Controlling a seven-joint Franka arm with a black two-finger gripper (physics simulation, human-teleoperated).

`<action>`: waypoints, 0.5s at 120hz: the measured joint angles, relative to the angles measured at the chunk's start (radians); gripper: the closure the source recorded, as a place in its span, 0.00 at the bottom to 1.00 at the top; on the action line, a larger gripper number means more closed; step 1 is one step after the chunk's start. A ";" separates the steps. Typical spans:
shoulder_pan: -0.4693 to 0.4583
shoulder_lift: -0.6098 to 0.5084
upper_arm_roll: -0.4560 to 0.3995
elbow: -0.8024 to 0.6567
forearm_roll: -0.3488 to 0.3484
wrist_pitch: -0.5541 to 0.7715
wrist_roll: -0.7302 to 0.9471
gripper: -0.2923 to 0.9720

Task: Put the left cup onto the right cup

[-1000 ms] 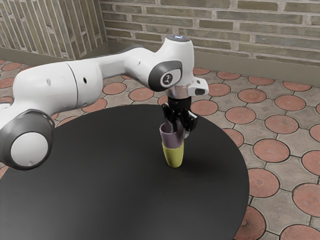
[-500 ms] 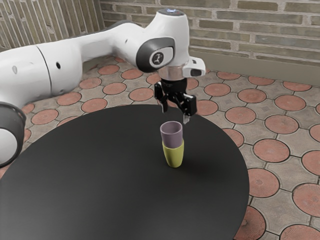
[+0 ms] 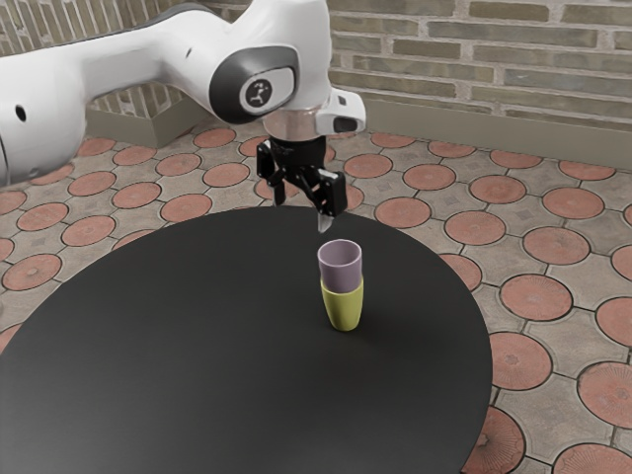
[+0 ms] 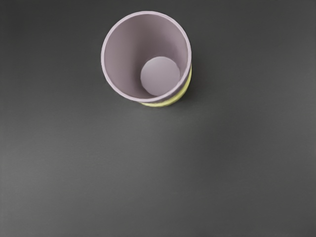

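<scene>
A mauve cup (image 3: pixel 340 264) sits nested upright inside a yellow-green cup (image 3: pixel 343 306) near the middle of the round black table (image 3: pixel 197 346). My gripper (image 3: pixel 302 210) hangs open above the stack and toward the exterior view's left, well apart from both cups, with nothing between its fingers. From the wrist view I look down into the mauve cup (image 4: pixel 146 57), with a sliver of the yellow-green cup (image 4: pixel 173 99) showing under its rim.
The black table's edge curves close to the stack on the exterior view's right. Beyond it lies a red paved floor (image 3: pixel 533 227) and a brick wall (image 3: pixel 494 49) at the back.
My gripper has let go of the mauve cup, opened, and risen up and toward the exterior view's left. The mauve cup stays nested in the yellow-green one.
</scene>
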 joint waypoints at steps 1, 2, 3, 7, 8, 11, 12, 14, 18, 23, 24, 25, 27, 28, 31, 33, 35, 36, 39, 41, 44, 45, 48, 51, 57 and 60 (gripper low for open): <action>-0.002 -0.003 0.003 -0.003 0.000 -0.001 0.000 0.23; -0.005 -0.008 0.008 -0.008 -0.001 -0.003 0.000 0.23; -0.008 -0.012 0.011 -0.011 -0.002 -0.004 0.000 0.23; -0.014 -0.026 0.024 -0.025 -0.005 -0.009 0.000 0.23; -0.015 -0.029 0.027 -0.027 -0.006 -0.010 0.000 0.23; -0.020 -0.039 0.036 -0.038 -0.008 -0.013 0.000 0.23; -0.022 -0.042 0.040 -0.041 -0.009 -0.014 0.000 0.23; -0.028 -0.048 0.049 -0.047 -0.010 -0.016 -0.001 0.23; -0.037 -0.057 0.063 -0.057 -0.013 -0.020 -0.001 0.23; -0.042 -0.063 0.075 -0.063 -0.016 -0.027 -0.001 0.23; -0.043 -0.064 0.076 -0.063 -0.017 -0.029 -0.001 0.23; -0.043 -0.065 0.078 -0.064 -0.017 -0.030 -0.001 0.23; -0.044 -0.067 0.081 -0.065 -0.019 -0.033 -0.001 0.23; -0.045 -0.068 0.083 -0.066 -0.020 -0.034 -0.001 0.23; -0.049 -0.070 0.091 -0.067 -0.023 -0.037 -0.001 0.23; -0.051 -0.071 0.096 -0.068 -0.025 -0.039 -0.001 0.23; -0.054 -0.071 0.103 -0.069 -0.027 -0.042 -0.001 0.23; -0.056 -0.072 0.107 -0.069 -0.028 -0.043 -0.001 0.23; -0.060 -0.072 0.117 -0.070 -0.033 -0.047 0.001 0.23; -0.061 -0.072 0.122 -0.070 -0.037 -0.049 0.002 0.23; -0.061 -0.072 0.128 -0.070 -0.043 -0.052 0.003 0.23; -0.061 -0.072 0.130 -0.070 -0.044 -0.053 0.004 0.23; -0.059 -0.072 0.133 -0.070 -0.049 -0.055 0.005 0.23; -0.057 -0.072 0.136 -0.071 -0.052 -0.058 0.007 0.23; -0.053 -0.071 0.138 -0.071 -0.057 -0.061 0.010 0.23; -0.052 -0.071 0.138 -0.070 -0.059 -0.063 0.012 0.23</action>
